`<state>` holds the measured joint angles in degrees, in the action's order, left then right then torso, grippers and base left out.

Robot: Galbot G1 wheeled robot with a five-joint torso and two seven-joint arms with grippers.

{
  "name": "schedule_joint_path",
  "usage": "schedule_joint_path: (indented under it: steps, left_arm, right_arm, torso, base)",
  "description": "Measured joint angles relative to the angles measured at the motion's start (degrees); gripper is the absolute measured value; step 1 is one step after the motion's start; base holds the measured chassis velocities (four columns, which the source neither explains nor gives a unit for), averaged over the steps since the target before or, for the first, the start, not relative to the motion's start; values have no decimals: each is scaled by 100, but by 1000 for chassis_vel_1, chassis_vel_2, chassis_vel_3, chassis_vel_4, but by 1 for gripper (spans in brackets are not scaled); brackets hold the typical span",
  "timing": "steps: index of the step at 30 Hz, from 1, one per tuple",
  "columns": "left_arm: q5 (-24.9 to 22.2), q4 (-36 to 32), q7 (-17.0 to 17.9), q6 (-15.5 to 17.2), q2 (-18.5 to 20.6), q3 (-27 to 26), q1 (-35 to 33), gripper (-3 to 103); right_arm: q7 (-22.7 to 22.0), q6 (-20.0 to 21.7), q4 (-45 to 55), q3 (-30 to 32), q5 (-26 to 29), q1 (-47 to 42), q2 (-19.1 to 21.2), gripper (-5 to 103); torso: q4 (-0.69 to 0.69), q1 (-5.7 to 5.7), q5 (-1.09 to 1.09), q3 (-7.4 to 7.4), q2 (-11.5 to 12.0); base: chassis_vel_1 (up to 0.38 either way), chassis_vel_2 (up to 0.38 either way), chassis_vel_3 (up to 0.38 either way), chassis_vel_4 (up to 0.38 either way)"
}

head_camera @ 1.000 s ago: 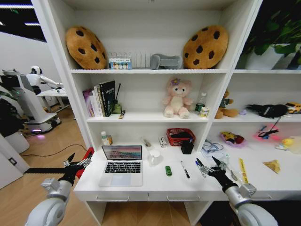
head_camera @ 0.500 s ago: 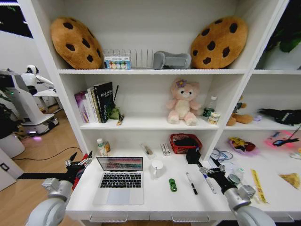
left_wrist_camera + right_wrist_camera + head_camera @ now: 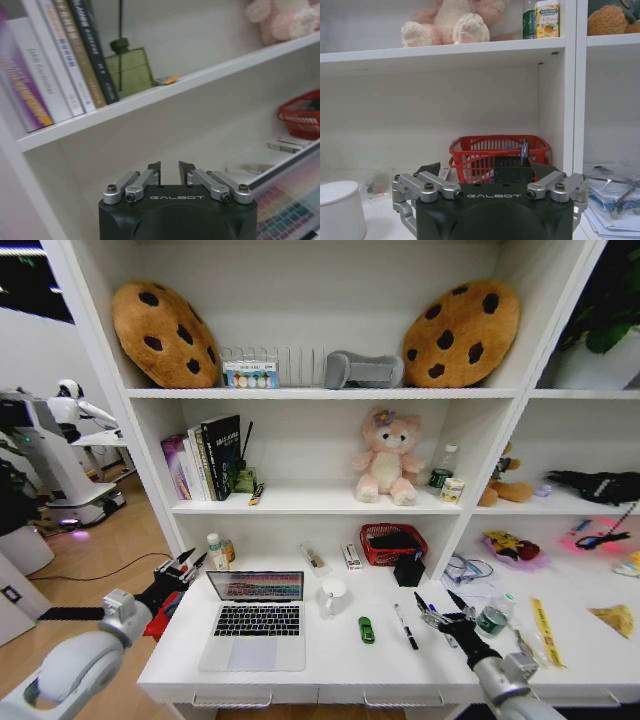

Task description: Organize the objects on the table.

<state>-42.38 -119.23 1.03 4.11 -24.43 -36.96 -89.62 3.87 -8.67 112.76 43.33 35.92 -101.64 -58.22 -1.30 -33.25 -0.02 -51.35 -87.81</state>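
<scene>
Two grippers, both empty, are raised at the near edge of the table [image 3: 300, 670]: the left gripper [image 3: 188, 562] hangs at the table's left end beside the laptop's screen, fingers nearly closed with a slim gap, grasping nothing; the right gripper [image 3: 440, 612] hovers on the right with fingers spread wide, just right of the pen [image 3: 405, 625]. Laptop [image 3: 256, 620], open, sits left of centre; green toy car [image 3: 367, 630] lies mid-table, between laptop and pen, touching neither. White cup [image 3: 333, 595] stands just behind the car. Red basket [image 3: 392, 543] sits far back under the shelf. Judgement: the pen is the likeliest first pick; the right gripper should straddle its middle across the barrel, descending squarely so it does not roll toward the car.
</scene>
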Motion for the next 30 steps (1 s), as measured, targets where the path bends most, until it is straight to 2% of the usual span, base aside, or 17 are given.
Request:
schedule_joint_path:
  steps: [1,2,4,5,7,8,10,11,13,18,21,24,27,30]
  left_arm:
    - [-45,2,-6,15,210,144,75,21]
    - [-133,17,-50,33,633,353,155,16]
    - [-224,85,-124,35,1121,466,172,4]
    - [-224,85,-124,35,1121,466,172,4]
    - [-315,187,-176,15,1577,479,147,0]
    - [-315,187,-176,15,1577,479,147,0]
    - [-415,252,-199,7,1973,426,108,0]
    - [-415,252,-199,7,1973,426,108,0]
    - [-431,294,-210,7,2280,375,-1,0]
    - [-228,191,-264,8,2398,514,-134,0]
    - [5,90,-255,-4,2266,754,-139,0]
    - [429,-82,-261,-6,2024,1079,-167,0]
    - [455,-98,-261,-8,2008,1101,-171,0]
    - [682,-239,-251,-47,1881,1252,-228,0]
  right_arm:
    - [1,-12,-13,0,0,-7,-6,100]
    - [1,-31,-20,8,1,-31,-21,100]
    - [2,-47,-19,26,17,-54,-66,100]
    - [2,-47,-19,26,17,-54,-66,100]
    - [4,-68,-27,41,26,-69,-123,100]
    - [4,-68,-27,41,26,-69,-123,100]
    - [6,-93,-73,21,17,-71,-185,100]
    - [6,-93,-73,21,17,-71,-185,100]
    - [7,-108,-94,-48,-26,-68,-263,100]
    - [7,-110,-92,-102,-66,-60,-359,100]
    - [1,-110,-91,-116,-73,-45,-398,100]
    - [-23,-108,-71,-118,-82,-43,-437,100]
    - [-24,-108,-68,-118,-83,-45,-439,100]
    - [-35,-107,-50,-112,-94,-66,-463,100]
  torso:
    - [0,0,1,0,0]
    - [-1,0,0,0,0]
    - [-1,0,2,0,0]
    - [-1,0,2,0,0]
    - [1,1,1,0,0]
    - [1,1,1,0,0]
    - [1,1,2,0,0]
    - [1,1,2,0,0]
    - [0,0,3,0,0]
    - [0,1,2,0,0]
    - [0,1,4,1,0]
    - [1,1,-2,0,0]
    - [1,1,-2,0,0]
    - [1,2,2,1,0]
  base:
    - [0,0,0,0]
    - [0,0,0,0]
    - [0,0,0,0]
    - [0,0,0,0]
    - [0,0,0,0]
    - [0,0,0,0]
    - [0,0,0,0]
    - [0,0,0,0]
    - [0,0,0,0]
    - [0,0,0,0]
    - [0,0,0,0]
    - [0,0,0,0]
    - [0,0,0,0]
    - [0,0,0,0]
